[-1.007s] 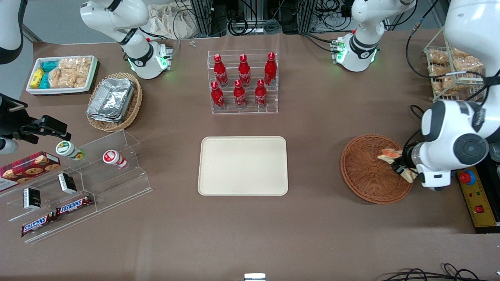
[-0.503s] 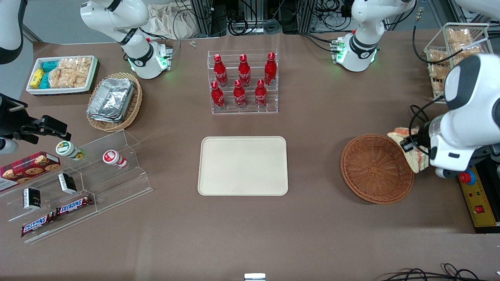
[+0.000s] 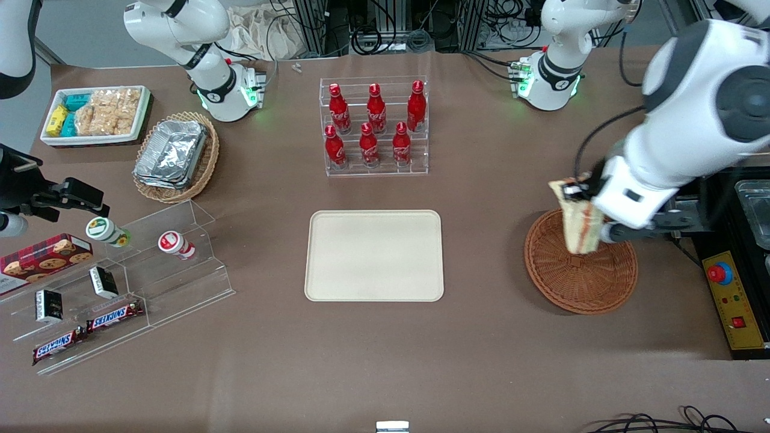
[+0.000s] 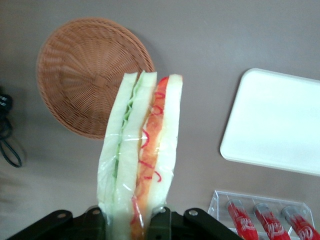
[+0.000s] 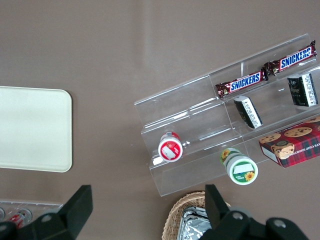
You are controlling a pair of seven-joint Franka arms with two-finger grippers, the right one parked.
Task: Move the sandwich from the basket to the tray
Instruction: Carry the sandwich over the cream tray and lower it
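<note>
End effector: sandwich lifted, carry leg

End effector (image 3: 579, 193) clamped on sandwich (image 3: 580, 227), held in the air over basket (image 3: 553, 282), clear of it. Next: traverse toward parked arm's end to tray (image 3: 337, 282), lower, release.

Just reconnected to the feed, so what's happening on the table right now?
The left arm's gripper is shut on the sandwich and holds it in the air above the basket, which is now empty. The tray, nearer the table's middle, has nothing on it yet.
</note>
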